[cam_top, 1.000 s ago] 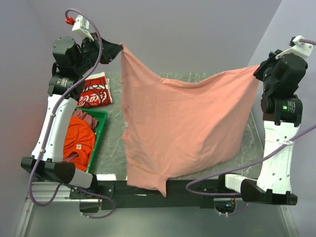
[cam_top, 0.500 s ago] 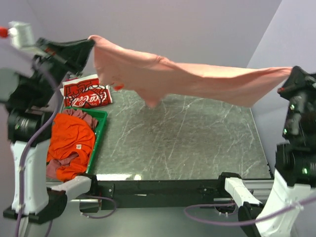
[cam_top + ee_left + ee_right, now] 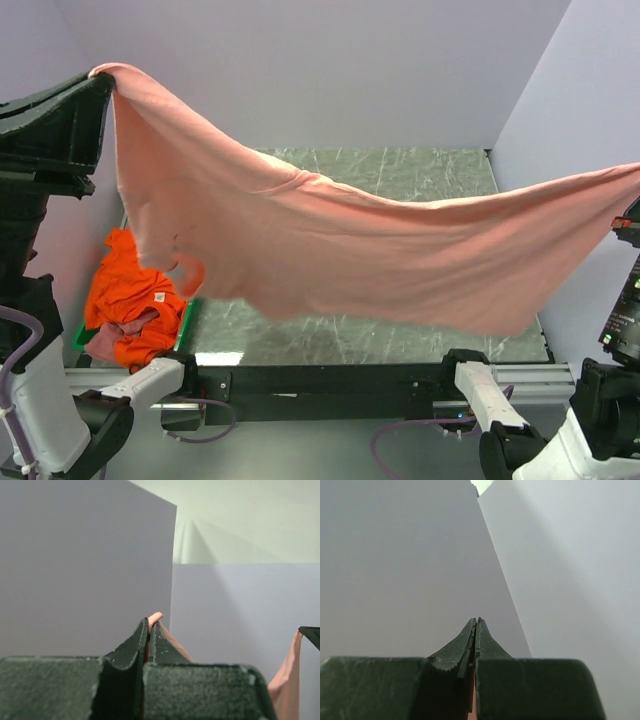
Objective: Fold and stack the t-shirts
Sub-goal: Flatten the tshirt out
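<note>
Left pincer (image 3: 149,625) and right pincer (image 3: 476,622) clamp the plain salmon-pink cotton t-shirt (image 3: 330,250), stretched aloft unfolded; we judge its folding unstarted, crumpled orange tee (image 3: 125,290) waiting.

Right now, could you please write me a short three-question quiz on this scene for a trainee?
1. True or false: the salmon-pink t-shirt lies flat on the table.
2. What holds it up? A) only the left pincer; B) only the right pincer; C) both pincers.
3. Fill in: the orange t-shirt lies heaped at the table's ___ side.

Key: 1 false, it hangs stretched in the air; 2 C; 3 left.
</note>
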